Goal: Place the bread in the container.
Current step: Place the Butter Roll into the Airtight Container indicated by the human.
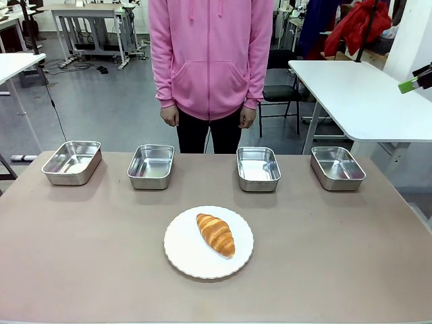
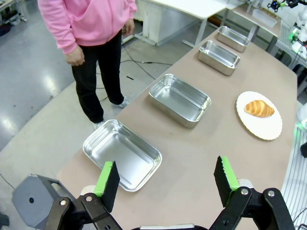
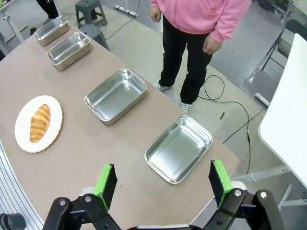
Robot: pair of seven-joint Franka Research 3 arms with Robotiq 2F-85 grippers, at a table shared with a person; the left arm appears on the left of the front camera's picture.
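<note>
On plate (image 1: 185, 255), bread (image 1: 216, 233), four steel pans (image 1: 149, 181) beyond, wrist views giving left jaws wide, right jaws wide

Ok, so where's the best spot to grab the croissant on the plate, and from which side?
Probably across its thick middle, coming straight down from above, jaws either side of its long axis. The croissant lies flat and diagonal on the white plate, its ends taper, and nothing stands close beside it, so a top pinch looks safest.
</note>
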